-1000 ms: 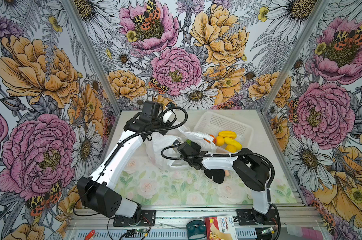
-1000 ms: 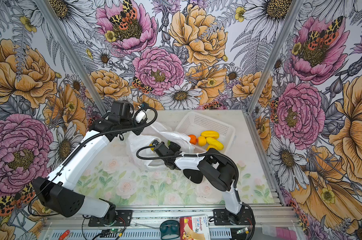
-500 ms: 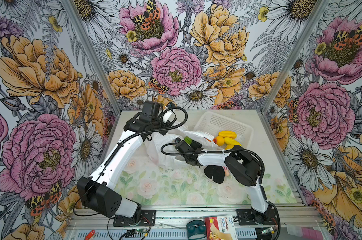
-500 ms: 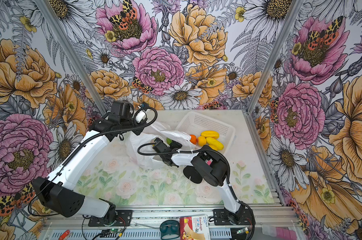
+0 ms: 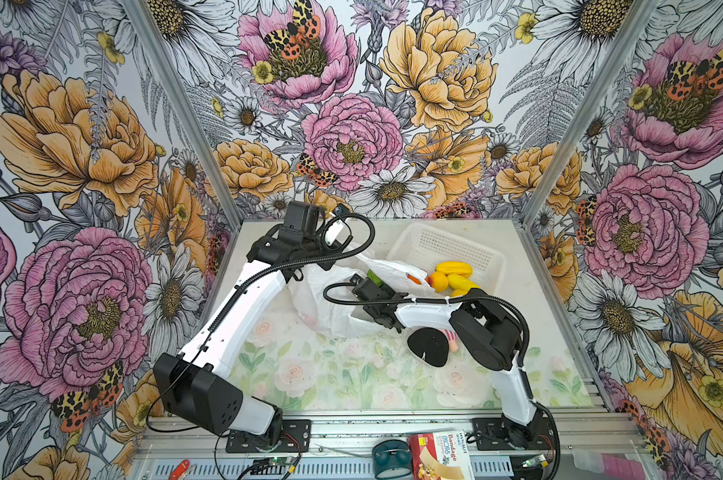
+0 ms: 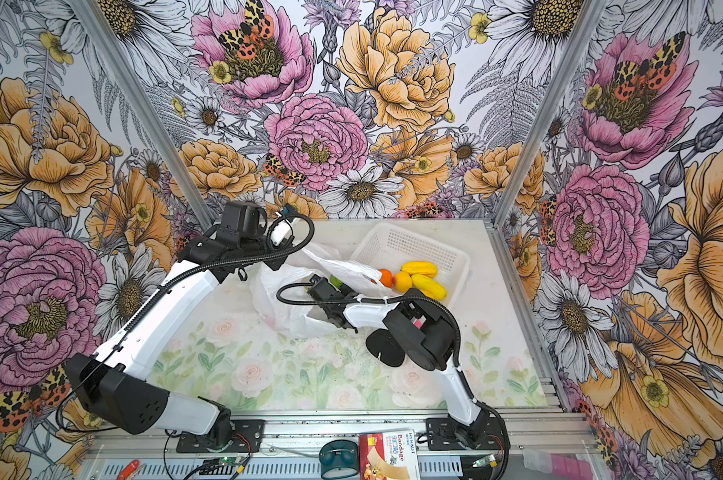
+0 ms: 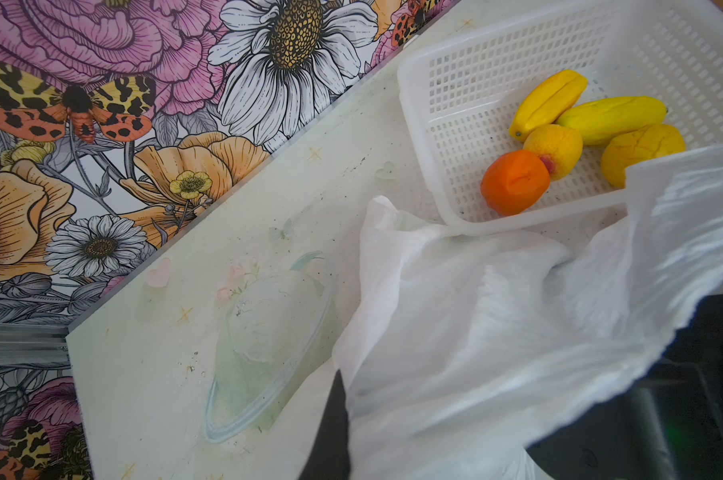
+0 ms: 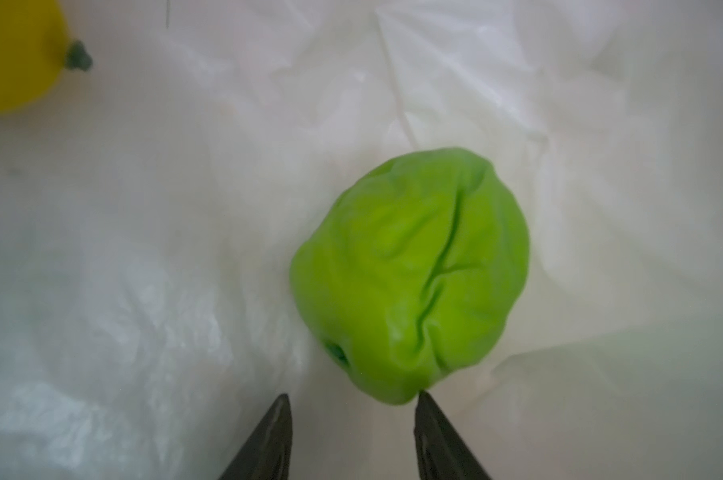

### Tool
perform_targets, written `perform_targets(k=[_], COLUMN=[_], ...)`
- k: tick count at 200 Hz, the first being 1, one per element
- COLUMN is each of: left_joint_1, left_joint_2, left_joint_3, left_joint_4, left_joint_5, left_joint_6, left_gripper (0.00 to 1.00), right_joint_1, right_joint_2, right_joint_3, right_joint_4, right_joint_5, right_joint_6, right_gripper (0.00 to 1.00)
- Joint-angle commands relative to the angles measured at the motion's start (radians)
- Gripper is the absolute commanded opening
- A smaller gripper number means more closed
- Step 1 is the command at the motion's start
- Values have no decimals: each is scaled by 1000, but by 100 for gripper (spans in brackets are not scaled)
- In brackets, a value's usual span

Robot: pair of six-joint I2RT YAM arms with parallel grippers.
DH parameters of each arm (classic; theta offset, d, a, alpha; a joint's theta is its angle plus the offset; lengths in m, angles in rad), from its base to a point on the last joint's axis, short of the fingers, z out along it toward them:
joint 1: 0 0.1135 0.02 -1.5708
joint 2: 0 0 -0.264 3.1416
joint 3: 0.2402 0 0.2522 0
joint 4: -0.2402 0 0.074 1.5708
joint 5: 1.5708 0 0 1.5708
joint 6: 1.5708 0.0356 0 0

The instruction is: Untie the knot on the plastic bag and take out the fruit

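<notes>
1. While my left pincer [image 5: 343,262] was clamped on the rim of the plastic bag [image 5: 326,307], my right pincer [image 8: 353,397] sat inside the mouth.
2. Right jaws stood partway apart, nothing between them.
3. Green fruit [image 8: 413,274] lay just ahead, off-centre, touching one tip, long axis pointing roughly away from me.
4. Right arm was nearer, so I reckoned: shift sideways, then close.

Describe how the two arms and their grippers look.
The left arm and right arm are built alike: smooth white shell links between bulky black joint housings. Each carries a black ribbed cable conduit along its length, bowing out in a loop near the wrist. The right gripper has thin, dark fingers tapering to points.
</notes>
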Motion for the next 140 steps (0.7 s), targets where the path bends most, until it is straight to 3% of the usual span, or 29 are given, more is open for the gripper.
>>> perform_targets(k=[1,34,91,121,140], left_joint_1=[3,3,3,2,2], left_joint_2=[-10,-10,-12,-12,-13], left_joint_3=[15,16,15,16,16], left_joint_4=[19,19,20,19,19], left_joint_5=[21,22,23,23,23], left_joint_6=[-19,-18,-19,-20,-20], left_gripper=[0,0,0,0,0], right_joint_1=[-6,-3,-6,-8,-8], right_joint_2=[-97,-188,-380,-362,-310], right_joint_3=[-22,-65,-210,-209,-178], right_joint_4=[-3,11,131,139,127], right_joint_5=[-72,-156,-344,-297,-252], right_joint_6=[46,71,101,103,110], right_gripper=[42,36,35,42,54])
